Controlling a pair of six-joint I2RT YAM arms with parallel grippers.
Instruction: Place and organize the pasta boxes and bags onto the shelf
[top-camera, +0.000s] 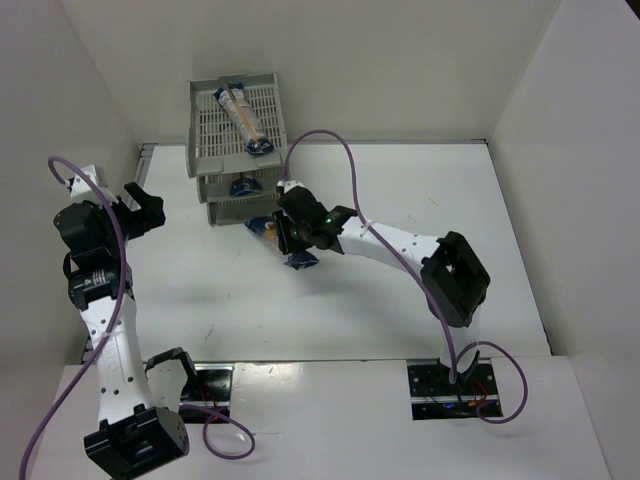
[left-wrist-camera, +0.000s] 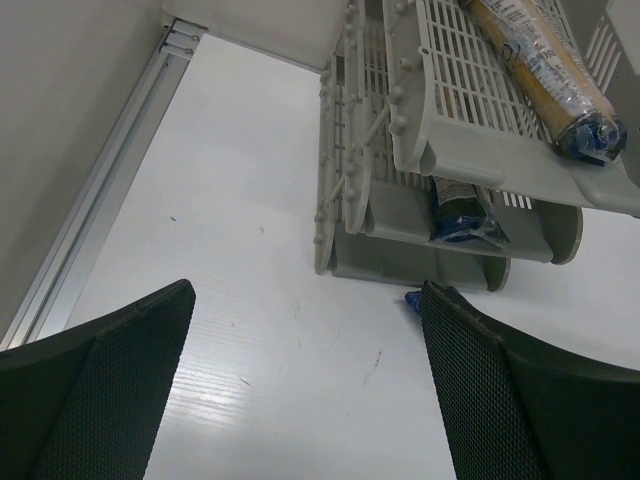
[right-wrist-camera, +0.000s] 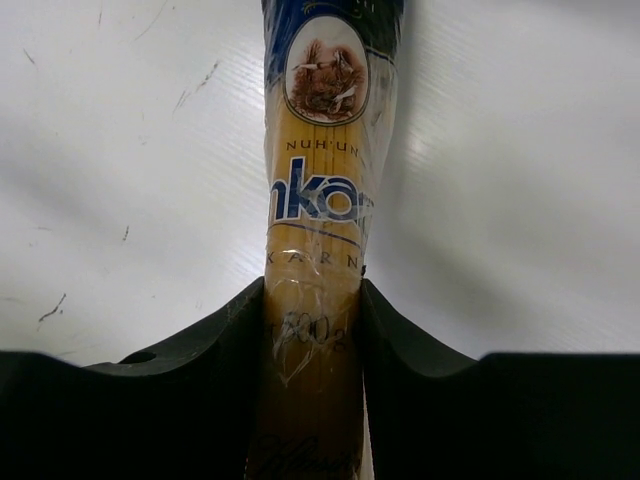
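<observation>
The left arm is standing folded, and the left gripper (top-camera: 143, 208) is keeping its jaws spread wide, with the shelf (left-wrist-camera: 350, 150) ahead of them. The right arm is stretching forward, and the right gripper (right-wrist-camera: 312, 340) is pinching a pasta bag (right-wrist-camera: 318, 190) that is sticking out beyond the jaws.

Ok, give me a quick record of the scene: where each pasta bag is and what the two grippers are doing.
shelf: grey three-tier rack at the far side of the table
top tier: first bag lying diagonally
tier below: second bag, blue end poking out the front
third bag: clamped in the right gripper, in front of the shelf
left gripper: open, empty, left of the shelf
bags not yet shelved: one
</observation>
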